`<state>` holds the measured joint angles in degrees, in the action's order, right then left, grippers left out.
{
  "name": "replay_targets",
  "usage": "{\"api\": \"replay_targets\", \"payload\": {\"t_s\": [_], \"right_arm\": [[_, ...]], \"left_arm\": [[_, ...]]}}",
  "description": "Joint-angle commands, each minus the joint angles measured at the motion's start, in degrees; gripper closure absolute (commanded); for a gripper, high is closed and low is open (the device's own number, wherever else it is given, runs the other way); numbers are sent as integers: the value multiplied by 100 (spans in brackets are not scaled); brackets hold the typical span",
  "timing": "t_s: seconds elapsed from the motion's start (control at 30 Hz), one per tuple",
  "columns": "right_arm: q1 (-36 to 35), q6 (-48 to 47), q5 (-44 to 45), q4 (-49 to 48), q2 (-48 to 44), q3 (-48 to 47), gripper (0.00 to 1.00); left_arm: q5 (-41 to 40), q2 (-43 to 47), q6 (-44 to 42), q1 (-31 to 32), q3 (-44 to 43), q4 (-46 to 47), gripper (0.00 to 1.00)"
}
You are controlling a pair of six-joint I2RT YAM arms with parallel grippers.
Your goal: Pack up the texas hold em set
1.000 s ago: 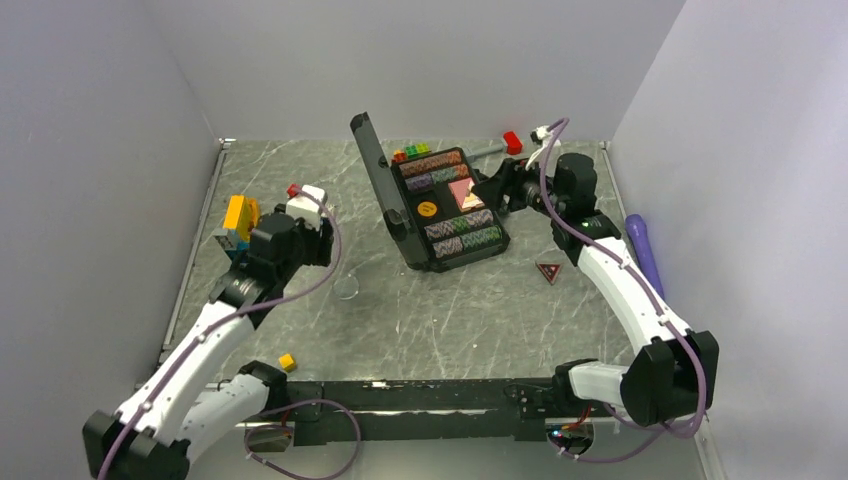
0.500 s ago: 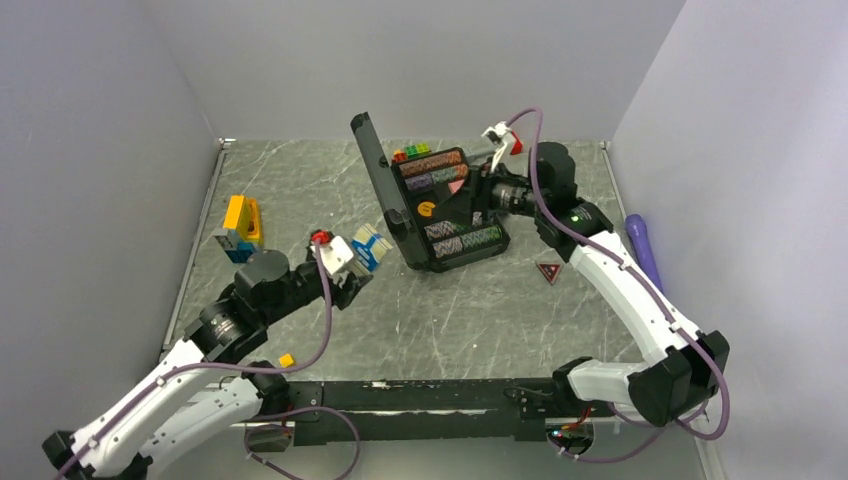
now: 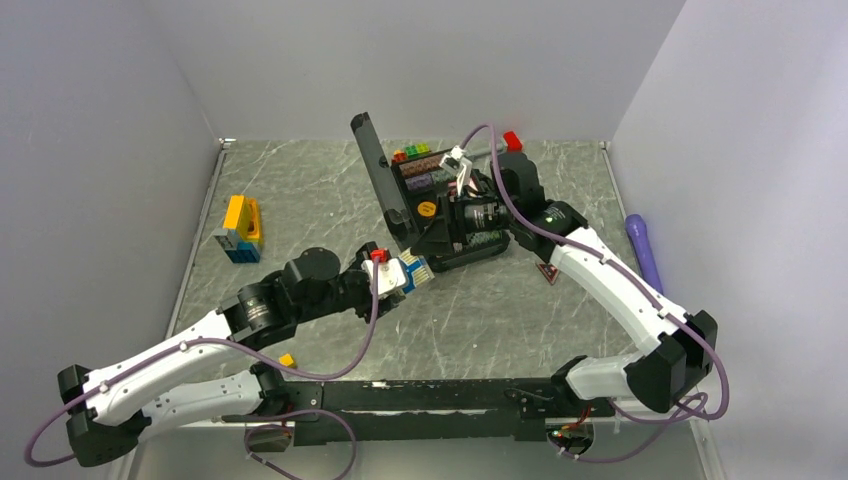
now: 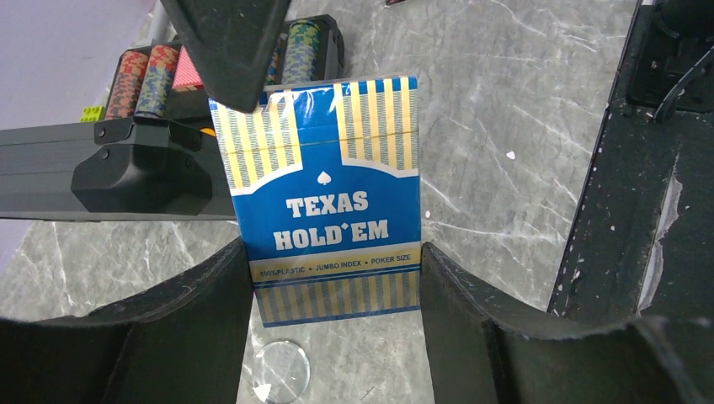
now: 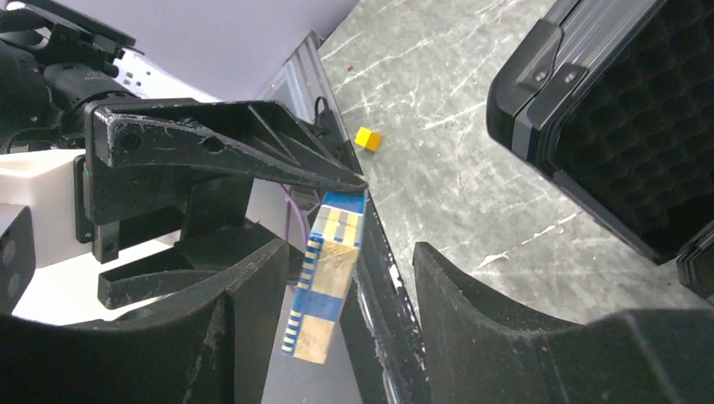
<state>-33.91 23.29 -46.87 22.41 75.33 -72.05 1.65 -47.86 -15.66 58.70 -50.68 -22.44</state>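
The black briefcase (image 3: pixel 383 185) stands open, with chip rows (image 3: pixel 424 164), an orange marker (image 3: pixel 427 209) and, in the left wrist view, chips (image 4: pixel 141 76) and a pink deck (image 4: pixel 187 74). My left gripper (image 3: pixel 404 276) is shut on the blue Texas Hold'em deck (image 4: pixel 328 194), held above the table just in front of the case. My right gripper (image 5: pixel 349 261) is open, reaching over the case, its fingers on either side of the deck's end (image 5: pixel 330 269) with gaps. One right finger (image 4: pixel 227 42) is at the deck's top corner. A triangular marker (image 3: pixel 547 271) lies right of the case.
A clear disc (image 4: pixel 278 370) lies under the deck. A small yellow cube (image 3: pixel 287 361) is near the front rail, a purple cylinder (image 3: pixel 645 250) by the right wall, yellow-blue blocks (image 3: pixel 240 225) at the left, a red piece (image 3: pixel 512 140) and coloured bricks (image 3: pixel 412 151) at the back.
My left arm carried the blue deck from the left side rightward to the case front. My right arm swung left across the case, its open fingers now around the deck.
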Motion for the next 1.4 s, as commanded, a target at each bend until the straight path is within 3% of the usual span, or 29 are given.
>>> {"api": "replay_targets", "payload": {"t_s": [0.0,0.33,0.57,0.7,0.8,0.83,0.9,0.93,0.97,1.0,1.23,1.37], "right_arm": [[-45,-87,0,311,-321,-44,39],[-91,-42,-207,316,-373,229,44],[-216,62,-259,148,-290,277,53],[-311,155,-410,9,-215,284,66],[-323,200,-463,-84,-247,305,90],[-331,202,-451,-83,-279,289,100],[-299,145,-342,-26,-403,208,100],[-281,122,-254,-25,-485,157,100],[-250,115,-180,-50,-579,109,100],[-181,113,-132,-83,-666,66,100],[625,251,36,-505,-1166,-277,100],[1335,736,566,-1444,-1449,-26,100]], "left_arm": [[-92,-83,-175,37,-298,616,100],[-52,-93,-140,37,-314,809,100],[13,-141,-117,37,-377,754,100],[-66,-140,-108,37,-372,770,100],[-145,-106,-53,37,-348,822,98],[-143,-87,-36,37,-343,834,85],[-147,-44,-15,37,-365,834,38],[-147,-12,-8,37,-376,829,19],[-147,32,0,37,-382,819,6],[-147,79,-16,37,-382,836,1],[-418,385,-31,-105,-632,808,1],[-375,421,311,-952,-906,732,1]]}}
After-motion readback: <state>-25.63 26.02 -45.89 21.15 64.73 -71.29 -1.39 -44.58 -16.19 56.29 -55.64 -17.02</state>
